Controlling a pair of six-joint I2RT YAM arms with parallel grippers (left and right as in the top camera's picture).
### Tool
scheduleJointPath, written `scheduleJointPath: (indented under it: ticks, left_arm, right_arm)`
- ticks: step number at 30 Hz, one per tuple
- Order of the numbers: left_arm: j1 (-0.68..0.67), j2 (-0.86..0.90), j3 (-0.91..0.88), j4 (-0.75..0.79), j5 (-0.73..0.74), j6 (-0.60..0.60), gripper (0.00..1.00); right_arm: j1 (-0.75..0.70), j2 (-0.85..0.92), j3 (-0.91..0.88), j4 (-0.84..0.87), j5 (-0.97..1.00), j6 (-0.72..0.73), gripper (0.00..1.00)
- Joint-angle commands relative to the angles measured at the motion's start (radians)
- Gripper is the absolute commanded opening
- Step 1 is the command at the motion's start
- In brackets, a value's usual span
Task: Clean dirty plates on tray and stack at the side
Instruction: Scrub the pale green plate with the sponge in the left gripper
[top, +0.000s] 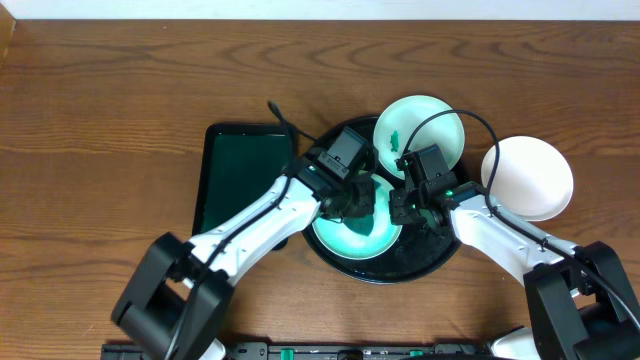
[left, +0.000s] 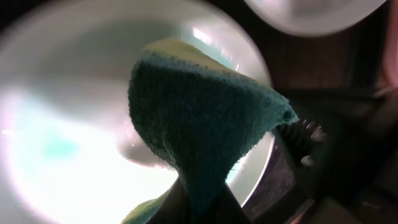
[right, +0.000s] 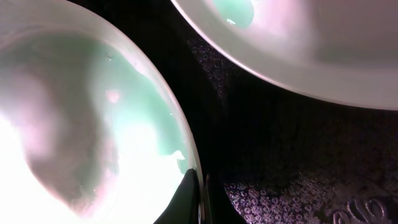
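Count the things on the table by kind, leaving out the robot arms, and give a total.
Plates: 3 (green-tinted plate, smeared plate, clean white plate)
Trays: 2 (round black tray, rectangular dark green tray)
Cloths: 1 (green cloth)
Total: 6

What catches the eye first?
Over the green-tinted plate in the black tray, the left end effector holds a green cloth while the right end effector grips its rim. A smeared plate lies at the tray's far rim; a clean plate sits outside, right.
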Motion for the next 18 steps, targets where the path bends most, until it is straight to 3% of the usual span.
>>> scheduleJointPath:
  ticks: [1, 9, 18]
  left_arm:
    - [0.008, -0.009, 0.032, -0.023, -0.157, 0.014, 0.07]
    - [0.008, 0.038, 0.01, -0.085, -0.277, 0.006, 0.07]
    - [0.008, 0.11, -0.009, -0.151, -0.294, -0.143, 0.08]
  right_arm:
    - [0.011, 0.007, 0.003, 0.003, -0.019, 0.0, 0.01]
    - [0.011, 0.007, 0.003, 0.003, -0.019, 0.0, 0.01]
    - [0.011, 0.007, 0.003, 0.003, -0.019, 0.0, 0.01]
